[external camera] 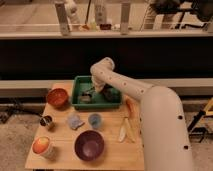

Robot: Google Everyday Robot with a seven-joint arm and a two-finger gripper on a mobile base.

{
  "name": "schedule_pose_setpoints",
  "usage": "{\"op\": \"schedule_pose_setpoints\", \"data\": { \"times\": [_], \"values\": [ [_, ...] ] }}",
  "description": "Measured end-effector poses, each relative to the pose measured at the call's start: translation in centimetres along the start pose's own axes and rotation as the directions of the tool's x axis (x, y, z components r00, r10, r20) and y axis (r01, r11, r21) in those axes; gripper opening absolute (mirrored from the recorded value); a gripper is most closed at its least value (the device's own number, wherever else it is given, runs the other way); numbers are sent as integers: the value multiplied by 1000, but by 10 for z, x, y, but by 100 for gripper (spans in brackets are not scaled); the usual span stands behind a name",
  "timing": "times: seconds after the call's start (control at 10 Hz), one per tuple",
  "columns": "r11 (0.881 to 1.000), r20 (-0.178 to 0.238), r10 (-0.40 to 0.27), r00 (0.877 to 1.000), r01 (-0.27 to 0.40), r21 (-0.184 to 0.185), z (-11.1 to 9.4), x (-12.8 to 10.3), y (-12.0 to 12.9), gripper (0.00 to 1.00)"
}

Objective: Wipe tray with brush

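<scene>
The green rectangular tray (pixel 100 105) sits at the back middle of the wooden table. My white arm reaches from the right, bends over the tray's back wall and comes down into it. The gripper (pixel 91 93) is low inside the tray, over its middle. A small dark object (pixel 85 98), likely the brush, lies under or at the gripper on the tray floor; I cannot tell if it is held. Another dark object (pixel 108 93) lies in the tray's right half.
On the table (pixel 60 155) stand an orange-brown bowl (pixel 57 97) left of the tray, a metal can (pixel 46 121), a pale blue cloth (pixel 75 121), a small blue cup (pixel 95 120), a round purple bowl (pixel 89 145), a cup with fruit (pixel 42 146), a banana (pixel 123 131) and a carrot (pixel 131 106).
</scene>
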Motion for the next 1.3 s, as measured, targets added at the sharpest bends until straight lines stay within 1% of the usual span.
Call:
{"op": "schedule_pose_setpoints", "data": {
  "times": [0.2, 0.4, 0.7, 0.8, 1.0, 1.1, 1.3],
  "values": [
    [1000, -11, 5, 1000, -5, 1, 1, 5, -3, 0],
    [1000, -31, 14, 999, -14, 7, 1, 16, -9, 0],
    [1000, -52, 6, 999, -5, 19, 4, 21, -28, 0],
    [1000, -60, -2, 998, 3, 23, 4, 20, -35, 0],
    [999, -66, -20, 998, 22, 30, 7, 10, -49, 0],
    [999, -65, -29, 997, 31, 32, 8, 2, -56, 0],
    [999, -63, -38, 997, 40, 35, 10, -4, -64, 0]
  ]
}}
